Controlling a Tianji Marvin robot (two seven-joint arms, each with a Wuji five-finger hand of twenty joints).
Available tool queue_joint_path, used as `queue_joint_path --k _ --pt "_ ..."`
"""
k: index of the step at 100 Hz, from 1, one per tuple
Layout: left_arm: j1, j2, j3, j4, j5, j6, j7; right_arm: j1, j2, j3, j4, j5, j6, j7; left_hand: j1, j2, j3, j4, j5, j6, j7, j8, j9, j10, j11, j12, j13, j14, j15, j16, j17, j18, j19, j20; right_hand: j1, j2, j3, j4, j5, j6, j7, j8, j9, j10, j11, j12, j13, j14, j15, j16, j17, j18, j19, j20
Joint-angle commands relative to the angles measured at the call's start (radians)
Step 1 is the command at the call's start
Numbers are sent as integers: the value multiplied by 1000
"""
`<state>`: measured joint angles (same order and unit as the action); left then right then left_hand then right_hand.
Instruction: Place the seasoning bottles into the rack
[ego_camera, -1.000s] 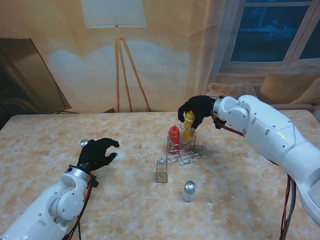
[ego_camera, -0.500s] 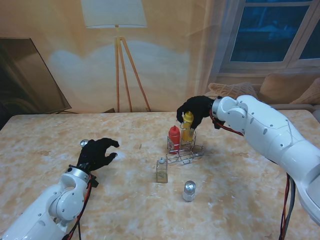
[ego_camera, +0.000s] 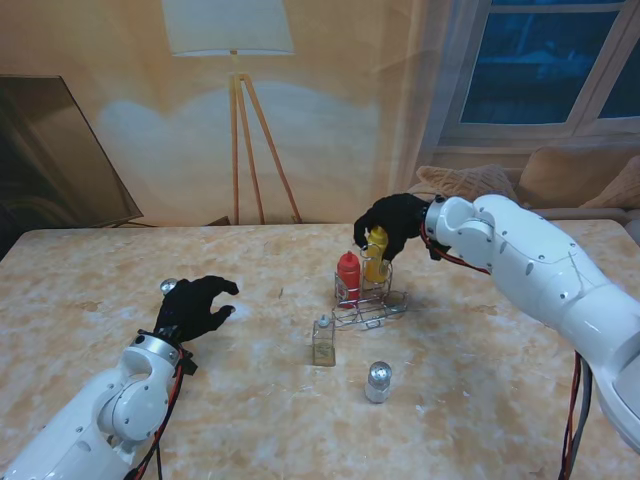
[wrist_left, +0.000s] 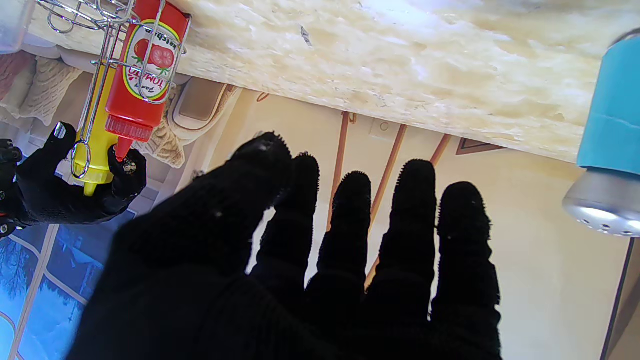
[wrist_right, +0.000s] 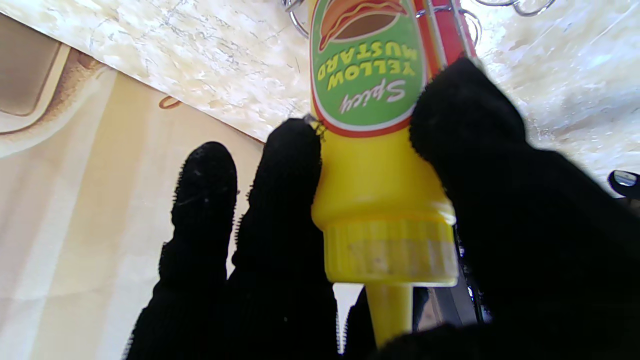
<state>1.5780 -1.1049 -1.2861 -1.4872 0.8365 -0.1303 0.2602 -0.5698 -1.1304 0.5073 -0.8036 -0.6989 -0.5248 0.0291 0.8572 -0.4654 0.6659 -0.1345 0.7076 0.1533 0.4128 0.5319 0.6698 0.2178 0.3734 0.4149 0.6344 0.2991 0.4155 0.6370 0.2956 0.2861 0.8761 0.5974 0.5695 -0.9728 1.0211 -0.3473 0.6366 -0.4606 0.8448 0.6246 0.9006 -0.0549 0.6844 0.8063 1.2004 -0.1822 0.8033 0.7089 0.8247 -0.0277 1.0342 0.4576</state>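
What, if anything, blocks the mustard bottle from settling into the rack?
Nothing visible does. The right robot hand holds the mustard bottle upright, already partly inside the wire rack. The ketchup bottle fills the slot beside it, not the same one.

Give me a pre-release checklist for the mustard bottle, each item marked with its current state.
1. Right hand grips the mustard bottle near its cap: ok.
2. Mustard bottle upright inside the wire rack, beside the ketchup bottle: ok.
3. Bottle base resting on the rack floor: cannot tell, hidden by wires.
4. Left hand open and well away from the rack: ok.
5. All bottles racked: not ok; the glass bottle and the silver-capped shaker stand on the table.
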Motion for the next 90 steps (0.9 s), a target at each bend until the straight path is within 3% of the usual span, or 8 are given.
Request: queue_joint_path --k 1,58,90 --pt "3 -2 -1 -4 2 -1 -12 -13 -1 -5 -2 -5 -9 10 11 -20 -3 -23 8 -11 20 9 -30 -17 -7 -3 -22 0 -15 11 -8 -7 -4 -16 57 70 119 11 53 -30 226 29 76 -161 68 15 6 -128 -26 15 -7 -17 -5 14" --pt "3 -2 0 -5 3 -1 -13 -18 -4 -25 10 -31 -14 -34 14 -21 -5 -23 8 -10 21 10 -28 -18 -6 -3 -23 0 -16 11 -9 -8 -6 -16 40 81 110 10 38 -17 223 11 63 -148 66 3 -3 -116 -41 12 -13 -12 -12 13" --pt "4 -2 -2 -6 3 -1 -12 5 -28 -89 59 1 -12 -41 13 -20 -6 -24 8 -10 21 10 -29 -16 -6 -3 -23 1 -16 11 -9 -8 -6 -16 -4 104 99 15 20 14 213 -12 37 -127 61 -11 -22 -98 -63 4 -25 -2 -21 11"
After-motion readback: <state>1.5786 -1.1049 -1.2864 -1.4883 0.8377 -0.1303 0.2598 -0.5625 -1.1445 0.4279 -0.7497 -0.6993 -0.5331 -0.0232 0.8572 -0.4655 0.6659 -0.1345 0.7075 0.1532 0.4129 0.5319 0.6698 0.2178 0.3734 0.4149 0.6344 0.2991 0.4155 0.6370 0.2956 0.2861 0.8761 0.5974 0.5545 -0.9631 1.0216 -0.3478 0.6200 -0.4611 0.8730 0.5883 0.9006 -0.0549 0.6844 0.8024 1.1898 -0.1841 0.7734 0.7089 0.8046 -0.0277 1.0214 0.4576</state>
